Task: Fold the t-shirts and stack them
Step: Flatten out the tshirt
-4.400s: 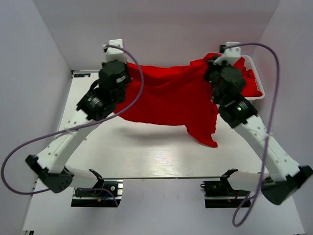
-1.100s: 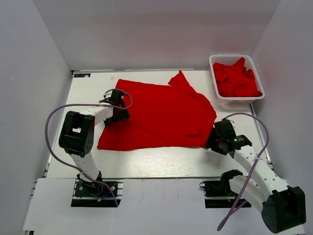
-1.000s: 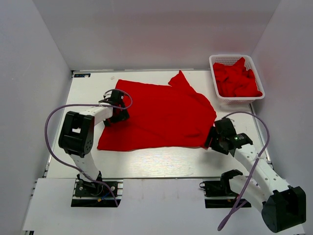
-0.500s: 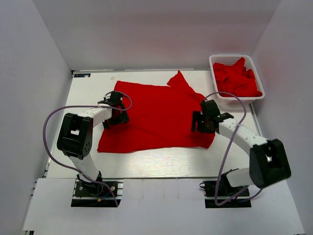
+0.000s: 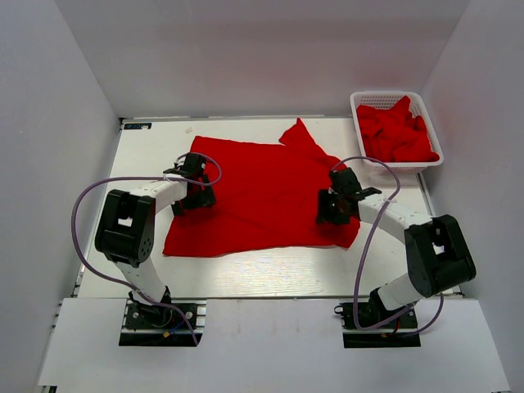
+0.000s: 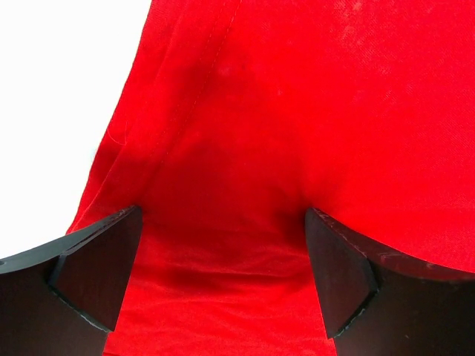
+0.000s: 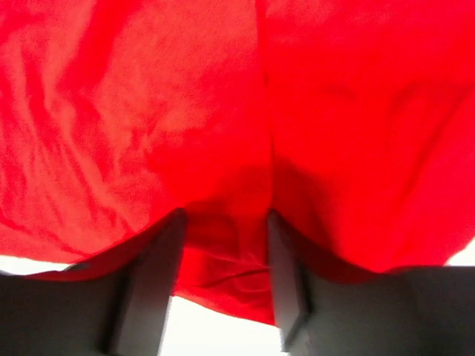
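A red t-shirt [image 5: 262,180] lies spread flat across the middle of the white table [image 5: 270,266]. My left gripper [image 5: 201,196] rests low over its left side, close to the sleeve edge. In the left wrist view that gripper [image 6: 223,274] is wide open, with smooth red cloth [image 6: 297,111] under and between the fingers. My right gripper [image 5: 330,213] sits on the shirt's lower right part. In the right wrist view its jaws [image 7: 223,274] stand partway closed around wrinkled hem cloth [image 7: 223,252], a gap still showing between them.
A white basket [image 5: 385,94] at the back right holds several crumpled red t-shirts [image 5: 397,135]. Grey walls close in the table on three sides. Both arm bases sit at the near edge, with purple cables looping beside the arms.
My right gripper has come down from high near the back right and toward the front onto the shirt, and its jaws have opened partway. The left gripper has come down and opened.
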`<act>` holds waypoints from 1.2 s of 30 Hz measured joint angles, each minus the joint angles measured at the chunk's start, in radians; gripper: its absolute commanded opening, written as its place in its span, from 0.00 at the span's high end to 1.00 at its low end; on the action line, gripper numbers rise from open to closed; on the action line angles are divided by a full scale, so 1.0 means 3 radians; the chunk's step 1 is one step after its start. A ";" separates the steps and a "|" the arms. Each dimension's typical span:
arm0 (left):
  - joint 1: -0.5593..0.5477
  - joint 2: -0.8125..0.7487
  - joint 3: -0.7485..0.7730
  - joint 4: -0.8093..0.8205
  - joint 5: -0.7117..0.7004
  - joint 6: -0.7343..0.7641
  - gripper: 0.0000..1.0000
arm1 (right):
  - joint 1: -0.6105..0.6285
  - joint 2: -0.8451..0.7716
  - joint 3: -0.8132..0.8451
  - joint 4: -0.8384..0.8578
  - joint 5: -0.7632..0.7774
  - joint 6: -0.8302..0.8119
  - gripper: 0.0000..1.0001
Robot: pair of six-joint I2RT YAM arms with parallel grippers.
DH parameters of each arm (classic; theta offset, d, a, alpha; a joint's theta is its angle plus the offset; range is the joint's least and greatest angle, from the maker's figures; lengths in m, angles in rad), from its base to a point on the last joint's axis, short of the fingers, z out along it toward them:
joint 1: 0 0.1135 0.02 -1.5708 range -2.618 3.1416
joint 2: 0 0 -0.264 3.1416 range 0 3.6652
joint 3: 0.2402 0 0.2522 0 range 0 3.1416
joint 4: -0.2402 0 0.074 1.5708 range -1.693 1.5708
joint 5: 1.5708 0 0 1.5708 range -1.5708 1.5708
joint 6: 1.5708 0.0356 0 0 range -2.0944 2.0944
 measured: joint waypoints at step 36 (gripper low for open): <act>-0.0004 -0.0088 -0.0015 -0.0188 -0.0056 -0.0013 0.00 | 0.0084 -0.2570 -0.0676 -0.1606 -0.1105 0.0477 0.23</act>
